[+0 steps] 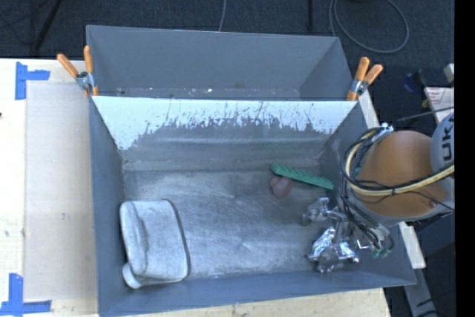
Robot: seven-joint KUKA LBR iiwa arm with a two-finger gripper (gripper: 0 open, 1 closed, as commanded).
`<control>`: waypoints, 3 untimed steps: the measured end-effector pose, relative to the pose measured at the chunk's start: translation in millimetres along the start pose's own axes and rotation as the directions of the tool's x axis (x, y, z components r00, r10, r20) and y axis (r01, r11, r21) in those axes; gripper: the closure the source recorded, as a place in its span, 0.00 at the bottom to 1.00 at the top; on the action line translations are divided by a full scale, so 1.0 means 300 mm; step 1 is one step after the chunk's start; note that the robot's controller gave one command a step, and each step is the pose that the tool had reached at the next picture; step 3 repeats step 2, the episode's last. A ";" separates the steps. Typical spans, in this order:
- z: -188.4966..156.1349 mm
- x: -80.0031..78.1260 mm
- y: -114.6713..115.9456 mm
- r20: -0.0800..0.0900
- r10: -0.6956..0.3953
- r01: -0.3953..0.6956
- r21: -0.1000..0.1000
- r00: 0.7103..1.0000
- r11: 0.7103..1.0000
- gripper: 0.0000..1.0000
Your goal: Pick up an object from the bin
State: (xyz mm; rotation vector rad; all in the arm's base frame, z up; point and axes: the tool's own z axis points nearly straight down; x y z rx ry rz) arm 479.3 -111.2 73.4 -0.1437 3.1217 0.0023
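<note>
My gripper [332, 232] is low in the bin's front right corner, close to the floor and the right wall. Shiny, crumpled-looking silver metal [331, 249] sits at its lower end; I cannot tell whether this is part of the gripper or a loose thing. A flat green comb-like strip [303, 177] lies just up and left of the gripper, by the foot of the back slope. A small mauve round thing [281, 187] touches the strip's left end.
A grey, flattened bottle-like thing [154, 240] with a small cap lies in the front left corner, far from the gripper. The arm's orange dome and cables hang over the bin's right rim.
</note>
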 end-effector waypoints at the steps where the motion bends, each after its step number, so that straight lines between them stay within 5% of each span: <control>1: 0.005 0.015 -0.003 -0.017 0.002 -0.002 0.000 1.000 1.000 1.00; 2: -0.612 -0.129 -0.004 -0.009 -0.249 0.249 0.000 0.968 0.968 1.00; 3: -0.612 -0.129 -0.004 -0.009 -0.249 0.249 0.000 0.968 0.968 1.00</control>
